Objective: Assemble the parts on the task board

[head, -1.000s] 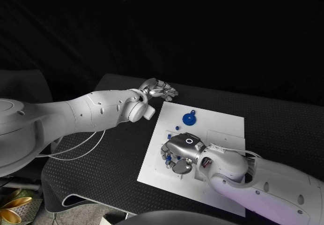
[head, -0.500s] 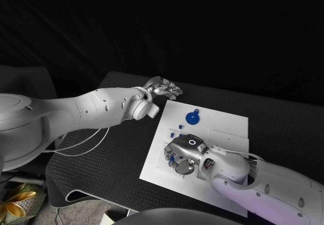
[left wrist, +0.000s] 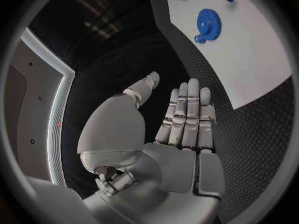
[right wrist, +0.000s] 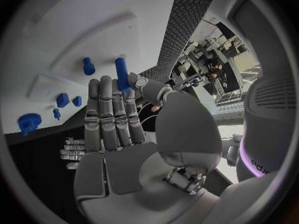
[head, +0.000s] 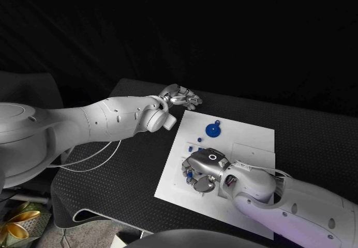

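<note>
Blue parts — one gear [head: 212, 129], several pegs [right wrist: 121, 73] — on one white task board [head: 250, 140].

Black textured table [head: 112, 170], white cable [head: 88, 164] lying across its left side

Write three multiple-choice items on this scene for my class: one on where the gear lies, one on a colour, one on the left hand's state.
1. Where does the blue gear lie?
A on the task board
B on the black table
C in the left hand

2. What colour is the task board?
A black
B white
C blue

3. What does the left hand hold?
A a gear
B a peg
C nothing

Key:
1 A: the gear lies on the board's far part, beyond the right hand.
2 B: the board is white against the black table.
3 C: the left wrist view shows straight fingers and a bare palm.
</note>
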